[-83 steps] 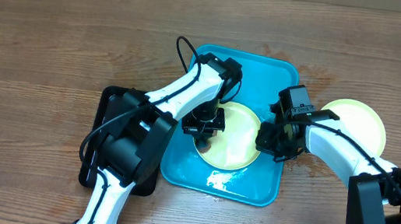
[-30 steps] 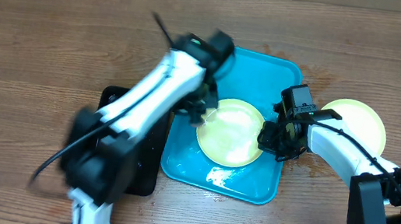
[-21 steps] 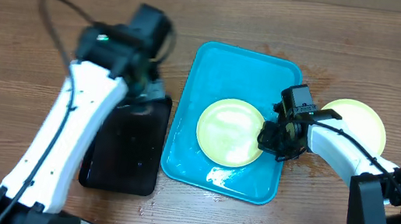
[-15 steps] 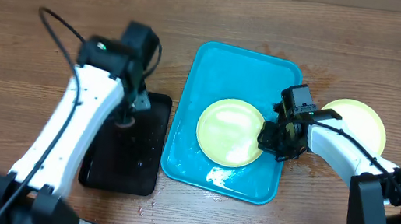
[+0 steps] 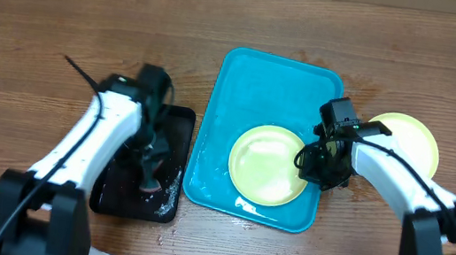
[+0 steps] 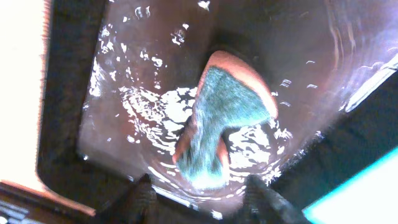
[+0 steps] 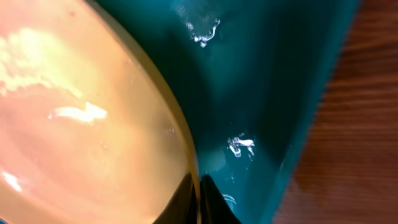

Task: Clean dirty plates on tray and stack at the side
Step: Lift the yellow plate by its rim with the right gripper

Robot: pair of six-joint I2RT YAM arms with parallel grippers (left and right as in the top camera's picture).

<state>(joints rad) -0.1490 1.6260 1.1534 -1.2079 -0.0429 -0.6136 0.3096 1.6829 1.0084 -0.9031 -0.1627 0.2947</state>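
Right fingers [image 7: 214, 204] are pinching the right rim of the yellow-green plate [image 5: 269, 165], pressed nearly together with the rim between them. That plate sits in the lower right part of the blue tray [image 5: 257, 78], white centre up and shiny wet. I don't see smears on it from above.

Left fingers [image 6: 142, 200] are about half open and gripping nothing. The sponge [image 6: 224, 118], green scrubby side on an orange body, lies loose just beyond them in the black tray [image 5: 173, 133].

Progress-wise I'd call it past halfway. The other plate [image 5: 405, 139] is already off on the counter [image 5: 45, 30], just right of the blue tray, so that's the stack started. It might be two plates sitting on each other, but honestly I can't tell from the overhead view. What's left, as I read it, is lifting the held plate out and setting it on that one.

Containers:
- The blue tray holds only that one plate plus a small puddle [image 5: 248, 204] near its front edge.
- The black tray holds the sponge in shallow, foamy-looking water, with splashes around its walls.
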